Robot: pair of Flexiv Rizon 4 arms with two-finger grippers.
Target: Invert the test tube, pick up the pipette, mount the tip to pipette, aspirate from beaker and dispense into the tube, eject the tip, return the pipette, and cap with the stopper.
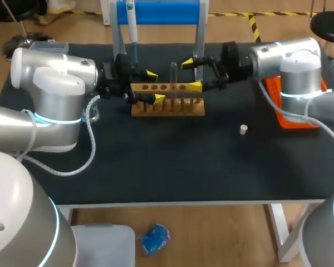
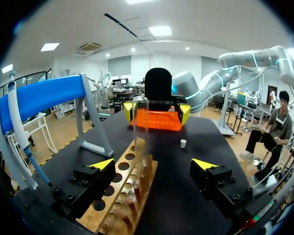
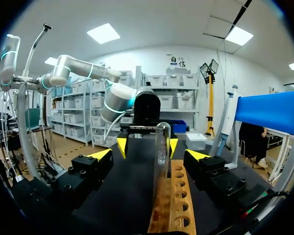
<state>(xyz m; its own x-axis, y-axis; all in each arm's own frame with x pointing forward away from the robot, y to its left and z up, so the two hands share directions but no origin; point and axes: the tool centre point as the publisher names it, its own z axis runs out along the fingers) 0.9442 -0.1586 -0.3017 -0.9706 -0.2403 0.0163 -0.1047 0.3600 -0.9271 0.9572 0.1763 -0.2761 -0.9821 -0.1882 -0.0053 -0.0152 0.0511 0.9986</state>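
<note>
A clear test tube (image 1: 173, 78) stands upright in the wooden rack (image 1: 167, 105), rounded end up. My left gripper (image 1: 154, 86) is open at the rack's left end. From the other side my right gripper (image 1: 191, 75) faces it, also open, its tips just short of the tube. In the left wrist view the tube (image 2: 140, 127) rises ahead of my left gripper (image 2: 153, 164), untouched. The right wrist view shows the tube (image 3: 161, 147) ahead of my right gripper (image 3: 149, 154), clear of both fingers. The pipette (image 1: 132, 28) hangs on the blue stand (image 1: 158, 12). The white stopper (image 1: 243, 129) lies on the table.
An orange box (image 1: 298, 114) sits at the table's right edge under my right arm. The blue stand's legs (image 1: 199, 50) stand just behind the rack. The rack (image 3: 171, 200) has several empty holes.
</note>
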